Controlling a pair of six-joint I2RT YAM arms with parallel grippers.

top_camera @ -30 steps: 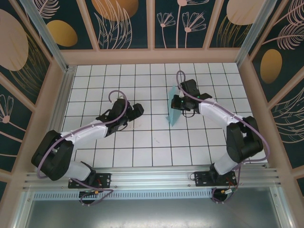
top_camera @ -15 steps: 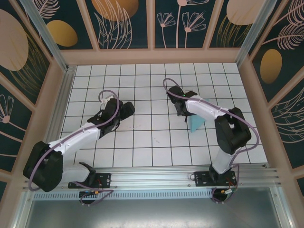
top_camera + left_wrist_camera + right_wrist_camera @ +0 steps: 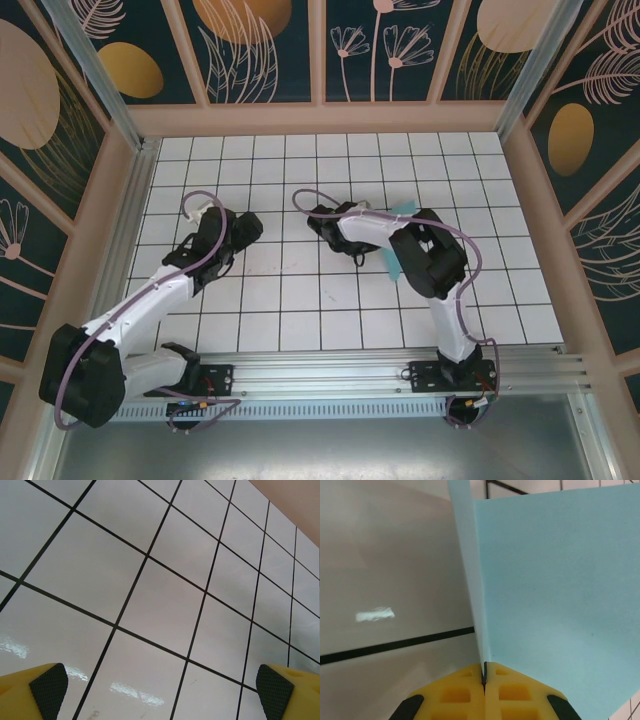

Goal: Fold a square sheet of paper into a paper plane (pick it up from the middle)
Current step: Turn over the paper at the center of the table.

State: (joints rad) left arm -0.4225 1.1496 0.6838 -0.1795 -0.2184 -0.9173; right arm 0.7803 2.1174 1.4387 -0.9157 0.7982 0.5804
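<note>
Right fingers, yellow, are pressed together with no gap, pinching the paper plane at its folded edge. From the pinch, the light teal-blue paper rises away from the wrist camera in two layers. One is a broad flat face on the right. The other is a narrow strip seen nearly edge-on on the left, and the two part slightly above the crease. Behind it lies the bench, glossy white with black grid lines; whether the paper touches it cannot be told. Left fingers are spread wide, their black textured pads at the two lower corners of the wrist view, with nothing between them but bare tiles. From above, the right arm stands up from its base, bends back on itself and reaches left toward mid-bench. Slivers of teal paper show beside its elbow joint, the rest hidden under the arm. The left arm stretches diagonally up and right from its base, its tip over the left-centre tiles, well apart from the paper. Purple cables loop along both arms. A pinkish frame and dark floral wall panels enclose the bench, and an aluminium rail runs along its near edge.
</note>
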